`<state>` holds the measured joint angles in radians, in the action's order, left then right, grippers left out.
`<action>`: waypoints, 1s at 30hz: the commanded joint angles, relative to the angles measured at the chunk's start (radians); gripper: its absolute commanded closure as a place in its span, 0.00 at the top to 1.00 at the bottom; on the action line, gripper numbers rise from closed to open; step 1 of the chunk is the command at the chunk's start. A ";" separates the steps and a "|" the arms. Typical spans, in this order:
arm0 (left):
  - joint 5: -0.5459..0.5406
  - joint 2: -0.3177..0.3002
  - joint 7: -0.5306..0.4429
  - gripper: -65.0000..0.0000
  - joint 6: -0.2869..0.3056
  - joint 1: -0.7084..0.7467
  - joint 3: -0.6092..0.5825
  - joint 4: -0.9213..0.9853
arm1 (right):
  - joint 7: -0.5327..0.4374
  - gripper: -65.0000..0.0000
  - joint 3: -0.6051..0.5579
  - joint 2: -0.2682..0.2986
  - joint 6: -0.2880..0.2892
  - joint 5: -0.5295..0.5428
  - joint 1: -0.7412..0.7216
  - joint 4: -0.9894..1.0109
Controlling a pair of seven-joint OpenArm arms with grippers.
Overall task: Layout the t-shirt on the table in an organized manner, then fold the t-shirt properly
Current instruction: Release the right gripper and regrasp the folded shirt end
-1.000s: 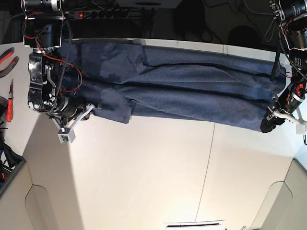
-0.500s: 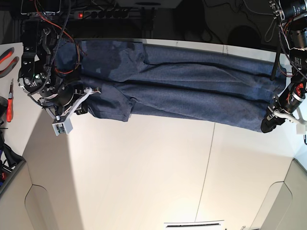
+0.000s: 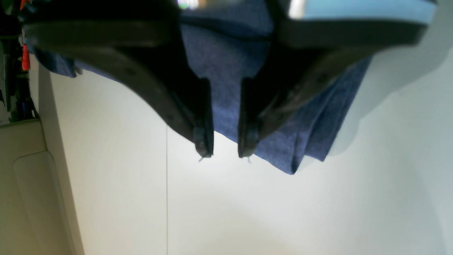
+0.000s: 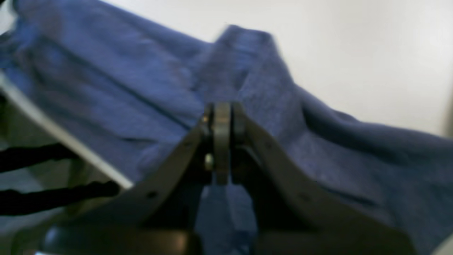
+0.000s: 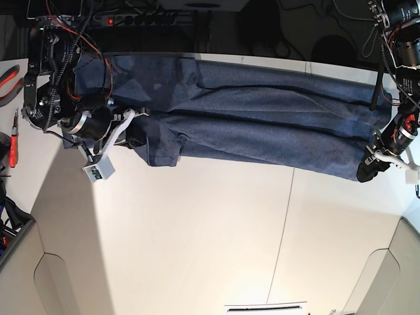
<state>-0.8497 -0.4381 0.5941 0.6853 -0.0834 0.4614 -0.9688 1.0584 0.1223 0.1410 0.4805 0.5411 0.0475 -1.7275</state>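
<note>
The dark navy t-shirt (image 5: pixel 262 125) lies stretched in a long band across the far side of the white table (image 5: pixel 197 236), lettering hidden. My right gripper (image 5: pixel 133 118) is at the shirt's left end. In the right wrist view it (image 4: pixel 222 117) is shut, and folds of the t-shirt (image 4: pixel 318 134) run up into its tips. My left gripper (image 5: pixel 366 172) is at the shirt's lower right corner. Seen from the left wrist, its (image 3: pixel 225 153) jaws stand apart over the edge of the t-shirt (image 3: pixel 226 71), tips above bare table (image 3: pixel 247 212).
Red-handled tools (image 5: pixel 12 141) lie on the table's left edge. A power strip (image 5: pixel 151 18) runs behind the far edge. A thin dark seam (image 5: pixel 283 223) crosses the tabletop. Beige panels (image 5: pixel 387 275) flank the near corners.
My right arm has swung toward the far edge and a little rightward, and the shirt's left end has shifted with it. The left arm has stayed still.
</note>
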 commanded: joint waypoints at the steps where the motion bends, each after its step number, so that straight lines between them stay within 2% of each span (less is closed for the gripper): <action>1: -0.020 -0.022 -0.018 0.25 0.013 -0.016 0.005 -0.017 | -0.010 0.00 0.002 0.005 0.030 0.045 0.008 -0.028; 4: -0.020 -0.022 -0.018 0.25 0.013 -0.016 0.005 -0.017 | -0.003 0.00 0.001 0.005 0.061 0.090 0.067 -0.082; 11: -0.021 -0.022 -0.018 0.25 0.013 -0.017 0.005 -0.017 | -0.003 0.00 0.001 0.005 0.066 0.098 0.199 -0.178; 16: -0.021 -0.022 -0.018 0.25 0.013 -0.016 0.005 -0.017 | -0.003 0.00 0.000 0.005 0.067 0.154 0.231 -0.178; 20: -0.021 -0.022 -0.018 0.25 0.013 -0.016 0.005 -0.017 | -0.004 0.00 -0.014 0.005 0.067 0.159 0.230 -0.178; 27: -0.021 -0.022 -0.019 0.25 0.013 -0.017 0.005 -0.017 | -0.014 0.00 -0.143 0.005 0.068 0.153 0.229 -0.178; 30: -0.021 -0.022 -0.018 0.25 0.013 -0.017 0.005 -0.017 | -0.029 0.00 -0.203 0.005 0.076 0.110 0.225 -0.178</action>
<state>-0.8501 -0.4381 0.5941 0.6853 -0.0837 0.4614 -0.9688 1.0504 -0.0845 0.1413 0.5438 0.6289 0.2790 -1.8870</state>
